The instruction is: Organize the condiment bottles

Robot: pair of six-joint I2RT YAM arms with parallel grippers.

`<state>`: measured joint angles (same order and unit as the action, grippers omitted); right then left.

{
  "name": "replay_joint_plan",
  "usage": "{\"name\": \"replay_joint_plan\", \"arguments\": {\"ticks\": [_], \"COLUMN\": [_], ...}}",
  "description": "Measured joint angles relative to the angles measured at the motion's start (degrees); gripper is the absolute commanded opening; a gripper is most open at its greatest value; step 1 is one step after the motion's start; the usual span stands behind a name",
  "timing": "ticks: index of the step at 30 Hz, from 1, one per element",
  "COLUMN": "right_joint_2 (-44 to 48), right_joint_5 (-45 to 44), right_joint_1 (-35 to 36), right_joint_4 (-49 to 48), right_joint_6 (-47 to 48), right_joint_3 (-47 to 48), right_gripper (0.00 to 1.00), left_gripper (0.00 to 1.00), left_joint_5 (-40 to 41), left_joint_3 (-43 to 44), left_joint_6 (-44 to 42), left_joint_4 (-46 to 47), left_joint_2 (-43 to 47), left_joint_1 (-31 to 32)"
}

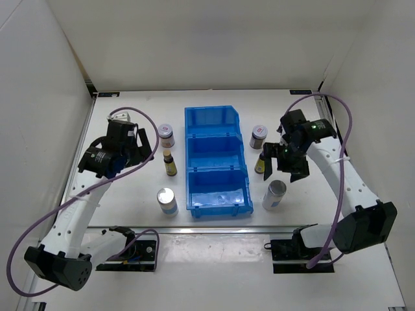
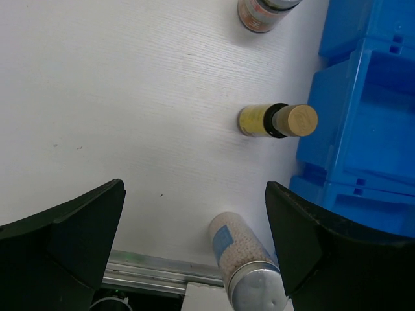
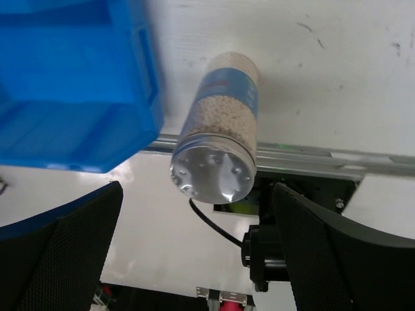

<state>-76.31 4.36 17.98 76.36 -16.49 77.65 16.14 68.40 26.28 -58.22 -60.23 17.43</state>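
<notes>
Six condiment bottles stand upright on the white table, three on each side of the blue bin (image 1: 188, 170). On the left are a dark jar (image 1: 166, 134), a yellow bottle (image 1: 170, 162) and a silver-topped cylinder (image 1: 167, 201). On the right are a jar (image 1: 259, 137), a yellow bottle (image 1: 260, 162) and a cylinder (image 1: 274, 195). My left gripper (image 1: 146, 150) is open and empty, above and left of the yellow bottle (image 2: 275, 120), with the cylinder (image 2: 249, 262) between its fingers' lines. My right gripper (image 1: 280, 161) is open and empty above the right cylinder (image 3: 217, 129).
The bin's three compartments look empty; it also shows in the left wrist view (image 2: 363, 129) and the right wrist view (image 3: 71, 84). A metal rail (image 1: 207, 228) runs along the table's front edge. White walls enclose the back and sides.
</notes>
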Motion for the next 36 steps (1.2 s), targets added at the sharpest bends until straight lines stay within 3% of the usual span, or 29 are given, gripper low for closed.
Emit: {"name": "replay_joint_plan", "arguments": {"ticks": [9,11,17,20,23,24,26,30,36], "right_joint_2": [0.09,0.09,-0.33,-1.31,-1.55,-1.55,-1.51,-1.36,-2.54], "right_joint_5": [-9.99,-10.64,-10.69,-10.45,-10.25,-10.21,-10.23,-10.56,-10.21], "right_joint_1": [6.01,6.80,7.45,7.45,7.43,7.45,7.50,8.04,9.62], "right_joint_4": [-0.70,-1.64,-4.55,-6.38,-6.29,-6.23,-5.99,-2.10,0.11], "right_joint_6": [-7.48,-8.61,-10.49,-10.54,-10.36,-10.23,-10.08,-9.31,-6.67], "right_joint_3": [-7.98,-10.34,-13.40,-13.44,-13.42,-13.31,-12.94,-6.05,15.30], "right_gripper": [0.98,0.88,0.75,0.49,0.36,0.26,0.21,0.06,0.00], "left_gripper": [1.00,1.00,1.00,1.00,1.00,1.00,1.00,1.00,1.00], "left_joint_5": [1.40,1.49,1.79,2.01,2.14,2.14,2.14,2.32,2.58], "left_joint_3": [-1.77,-2.14,-2.47,-2.51,-3.19,-3.32,-3.43,-3.78,-4.31], "left_joint_6": [0.76,0.79,0.81,1.09,1.25,1.36,1.60,1.84,1.90], "left_joint_4": [-2.01,-2.29,-3.39,-3.69,-3.91,-4.15,-4.35,-4.35,-4.46], "left_joint_2": [2.86,3.43,4.26,4.61,4.94,4.94,4.96,5.22,5.29], "left_joint_1": [0.00,0.00,0.00,0.00,0.00,0.00,0.00,0.00,0.00]}}
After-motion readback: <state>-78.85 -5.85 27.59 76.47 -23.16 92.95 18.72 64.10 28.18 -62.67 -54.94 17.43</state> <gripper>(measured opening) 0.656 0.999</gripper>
